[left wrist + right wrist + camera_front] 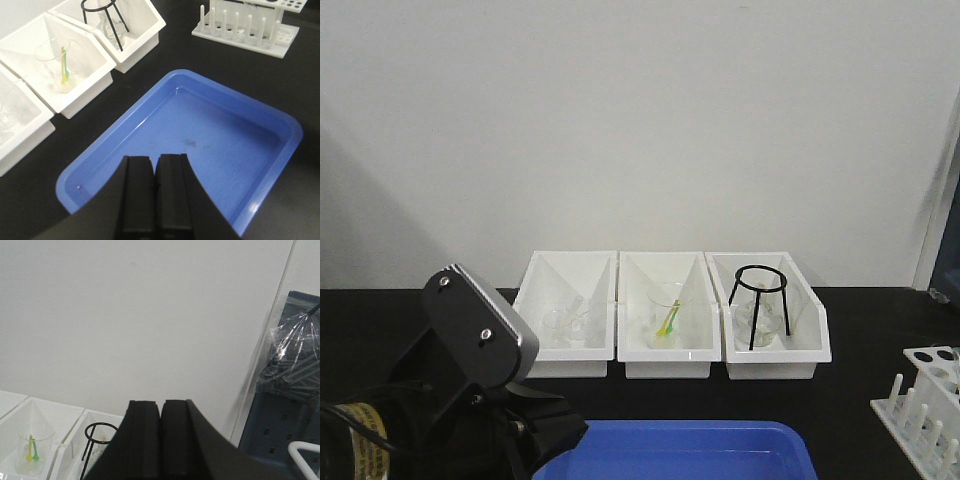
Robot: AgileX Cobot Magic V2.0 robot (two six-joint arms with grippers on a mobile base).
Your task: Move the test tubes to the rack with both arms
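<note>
Clear glass test tubes (576, 313) lie in the left white bin (542, 352), hard to tell apart. The white rack (926, 398) with round holes and upright pegs stands at the right table edge; in the left wrist view the rack (248, 26) is at the top right. My left gripper (155, 159) is shut with nothing in it and hovers over the near-left part of the blue tray (260, 165). My right gripper (160, 402) is shut, holds nothing, and points at the white wall, well above the bins. The right arm is out of the front view.
A middle bin (665, 356) holds a glass beaker (664, 312) with a green-yellow stick (670, 320). The right bin (775, 358) holds a black wire tripod ring (758, 300) over glassware. The left arm's wrist housing (480, 328) fills the lower left. A blue shelf (280, 425) stands at the right.
</note>
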